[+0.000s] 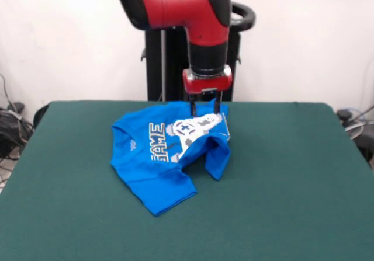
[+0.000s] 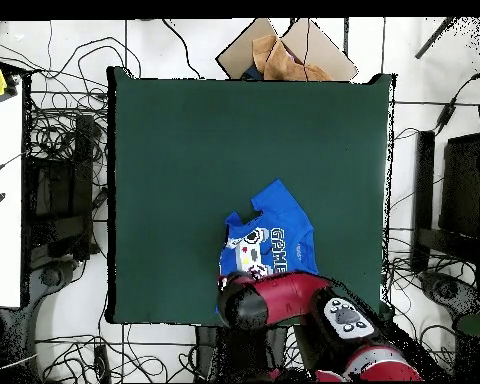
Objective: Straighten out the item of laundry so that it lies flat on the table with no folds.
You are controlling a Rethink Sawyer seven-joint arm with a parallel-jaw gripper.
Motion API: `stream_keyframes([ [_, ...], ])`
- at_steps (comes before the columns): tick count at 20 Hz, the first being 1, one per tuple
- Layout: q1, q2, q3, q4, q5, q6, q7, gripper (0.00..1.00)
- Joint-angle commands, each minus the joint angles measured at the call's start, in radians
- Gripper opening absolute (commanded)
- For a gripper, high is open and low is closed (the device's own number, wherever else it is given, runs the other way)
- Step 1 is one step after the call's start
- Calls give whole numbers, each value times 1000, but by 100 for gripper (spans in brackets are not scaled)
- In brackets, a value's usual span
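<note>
Shirt (image 1: pixel 163 159) lies crumpled at the surface's (image 1: pixel 292 202) far centre, right side folded over the print. Gripper (image 1: pixel 204 110) is above the far folded edge, fingers parted, nothing held. Pinch only the top layer, then drag right, low and slow.

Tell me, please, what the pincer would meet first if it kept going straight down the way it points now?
Most likely the blue T-shirt: the pincer points down at its folded far edge, beside the white controller print. Beneath that lies the green table.
</note>
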Motion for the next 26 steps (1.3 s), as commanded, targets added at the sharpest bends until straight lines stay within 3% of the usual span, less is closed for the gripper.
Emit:
stream_keyframes([
  [1,125,61,-29,-94,-36,-169,134,100],
  [4,233,182,-188,-200,-33,-291,169,100],
  [7,278,224,-281,-233,12,-352,160,100],
  [8,272,227,-288,-229,31,-369,129,0],
  [11,267,225,-298,-233,37,-364,121,0],
  [16,331,272,-385,-271,99,-421,119,0],
  [26,210,115,-239,-194,27,-204,51,0],
])
